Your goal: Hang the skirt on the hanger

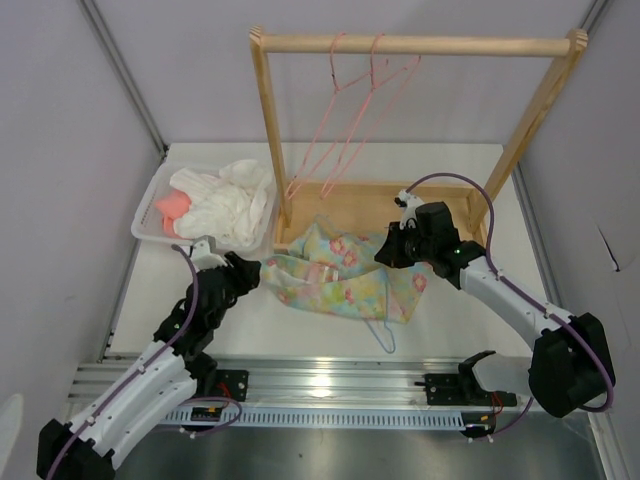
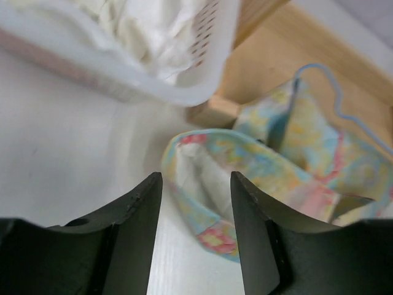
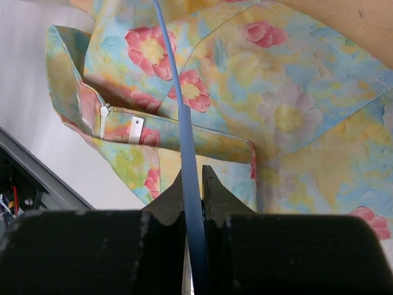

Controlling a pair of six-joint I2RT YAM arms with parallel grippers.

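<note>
The skirt (image 1: 345, 275), a pastel patchwork print with pink flowers, lies crumpled on the table in front of the rack base. The light-blue hanger runs under and through it, and one end corner sticks out at the near edge. My right gripper (image 1: 392, 250) is at the skirt's right end, shut on the hanger wire (image 3: 187, 141), with the skirt (image 3: 276, 104) spread beyond it. My left gripper (image 1: 255, 272) is open at the skirt's left end. The folded waist edge (image 2: 209, 184) lies beyond its fingertips, not pinched. The hanger wire (image 2: 334, 101) shows on the cloth further off.
A wooden rack (image 1: 415, 44) stands at the back with pink wire hangers (image 1: 350, 110) on its rail. A white basket (image 1: 150, 215) at the back left holds white cloth and a coral-pink cloth; its corner (image 2: 202, 80) is close ahead of my left gripper.
</note>
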